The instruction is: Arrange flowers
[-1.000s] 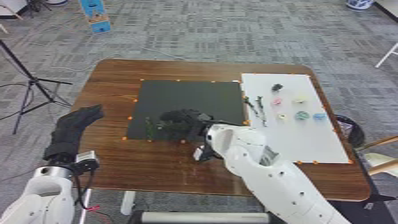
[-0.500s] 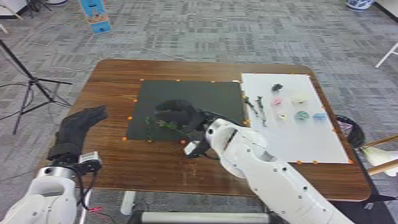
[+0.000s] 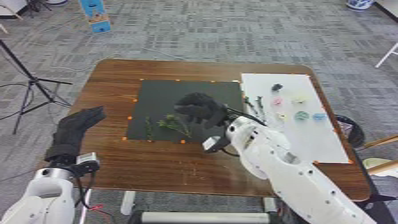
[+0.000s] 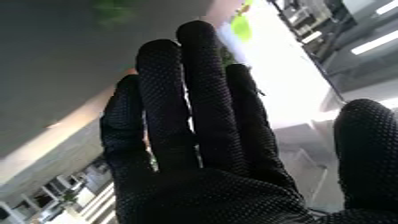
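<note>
Looking at the black mat (image 3: pixel 178 87), I see the leafy green sprig (image 3: pixel 173 122) lying there, beside a thinner green stem (image 3: pixel 149 128). My right hand (image 3: pixel 200 106) is above this mat, open, its fingers straight. Small flowers (image 3: pixel 276 101) lie on the white sheet (image 3: pixel 311 145) at right. At the table's (image 3: pixel 187 170) left side, my left hand (image 3: pixel 78 125) is also open.

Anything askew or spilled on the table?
Nothing clearly odd, and no spill that I can see. The bushy sprig slants on the black mat while the thin sprig lies straighter, possibly on purpose. The flowers lie spaced apart.
</note>
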